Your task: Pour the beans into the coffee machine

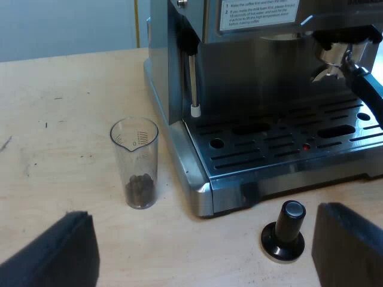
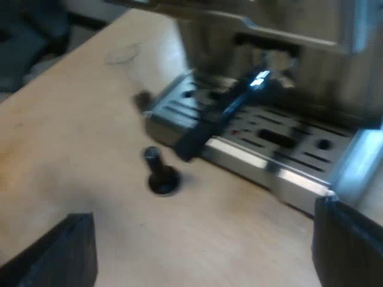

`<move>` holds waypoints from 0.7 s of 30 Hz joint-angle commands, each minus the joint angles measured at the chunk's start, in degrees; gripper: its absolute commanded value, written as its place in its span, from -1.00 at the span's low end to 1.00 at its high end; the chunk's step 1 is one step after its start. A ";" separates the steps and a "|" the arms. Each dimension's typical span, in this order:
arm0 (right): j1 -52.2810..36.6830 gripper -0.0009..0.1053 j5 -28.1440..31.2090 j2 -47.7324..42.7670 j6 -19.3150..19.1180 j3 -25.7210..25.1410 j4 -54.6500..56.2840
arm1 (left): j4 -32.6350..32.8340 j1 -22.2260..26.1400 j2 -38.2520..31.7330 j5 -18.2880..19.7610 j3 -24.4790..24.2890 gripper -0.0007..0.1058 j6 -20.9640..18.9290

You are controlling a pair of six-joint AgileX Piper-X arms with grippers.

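Clear-plastic measuring glass (image 1: 134,161) near a corner of the espresso machine (image 1: 269,72); probably light, slick; grasp mid-wall; left gripper (image 1: 209,239), right gripper (image 2: 206,239) gape wide, empty.

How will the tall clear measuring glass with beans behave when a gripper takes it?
The tall clear measuring glass is narrow and tapers toward its base, so it probably tips easily if pushed high. Only a few dark beans lie at its bottom, so it is likely light. Its smooth wall may slip in a loose grip.
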 commanded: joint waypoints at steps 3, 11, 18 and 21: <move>1.97 0.50 -4.76 2.84 -1.00 -0.68 -4.89 | -0.73 0.16 0.15 -0.55 -0.46 0.58 -0.58; 5.58 0.50 -6.40 8.47 -3.99 -0.68 -8.79 | -0.73 0.16 0.15 -0.55 -0.46 0.58 -0.58; 10.53 0.50 -5.28 13.88 -4.12 -0.68 -11.14 | -0.73 0.16 0.15 -0.55 -0.46 0.58 -0.29; 12.58 0.50 -2.58 16.12 -4.12 -0.68 -12.14 | -0.73 0.16 0.15 -0.55 -0.46 0.58 -0.16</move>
